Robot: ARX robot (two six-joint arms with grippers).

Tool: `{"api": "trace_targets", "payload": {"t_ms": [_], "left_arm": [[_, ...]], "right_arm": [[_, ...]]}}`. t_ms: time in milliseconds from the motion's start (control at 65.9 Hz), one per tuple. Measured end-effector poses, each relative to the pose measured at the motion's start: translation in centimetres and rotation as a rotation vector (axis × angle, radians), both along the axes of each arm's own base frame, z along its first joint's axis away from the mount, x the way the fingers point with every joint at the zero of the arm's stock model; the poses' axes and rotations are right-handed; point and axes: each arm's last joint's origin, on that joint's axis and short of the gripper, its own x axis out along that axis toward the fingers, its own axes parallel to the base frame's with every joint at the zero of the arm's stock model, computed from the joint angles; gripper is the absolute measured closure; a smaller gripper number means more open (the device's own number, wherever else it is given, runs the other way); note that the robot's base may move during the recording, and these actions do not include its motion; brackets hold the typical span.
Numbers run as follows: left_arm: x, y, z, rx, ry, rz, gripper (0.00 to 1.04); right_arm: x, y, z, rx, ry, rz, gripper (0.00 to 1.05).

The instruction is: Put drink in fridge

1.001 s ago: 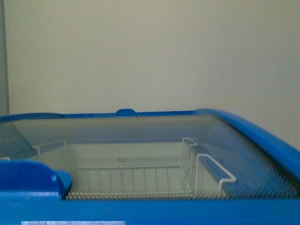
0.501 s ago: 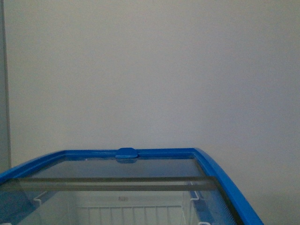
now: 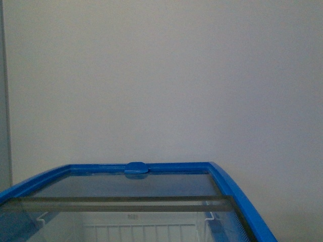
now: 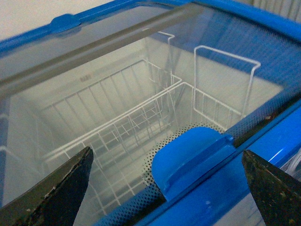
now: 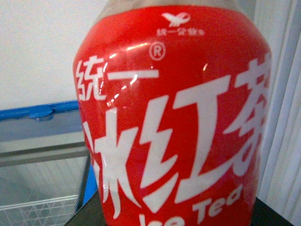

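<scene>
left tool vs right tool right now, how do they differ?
Left tool is open and empty; right tool is shut on the drink. Left tool hangs over the near blue handle of the fridge; right tool sees the fridge from further off. Shared: neither is inside the fridge.
</scene>
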Motion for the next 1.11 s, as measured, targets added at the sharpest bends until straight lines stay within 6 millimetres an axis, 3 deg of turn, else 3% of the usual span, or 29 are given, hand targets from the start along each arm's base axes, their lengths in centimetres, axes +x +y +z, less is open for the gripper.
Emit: {"api": "trace_targets", "payload": {"t_ms": [228,425,865,1107], "left_arm": [[5.4,0.2,-0.8,0.429,-0.172,-0.197,0.08],[7.8,0.2,-0.2,0.481,-0.210,-0.286,0.08],[14.7,-0.4,2.2,0.530,-0.246,-0.293,0.08],[20.7,-1.7,4.1,0.574,-0.334,-0.189,0.08]], "right_arm": [[0.0,0.0,0.0,0.000,0.000,0.000,0.68],[0.0,0.0,0.0,0.000,0.000,0.000,0.68],[0.0,0.0,0.0,0.000,0.000,0.000,0.68],[0.0,0.0,0.0,0.000,0.000,0.000,0.68]]}}
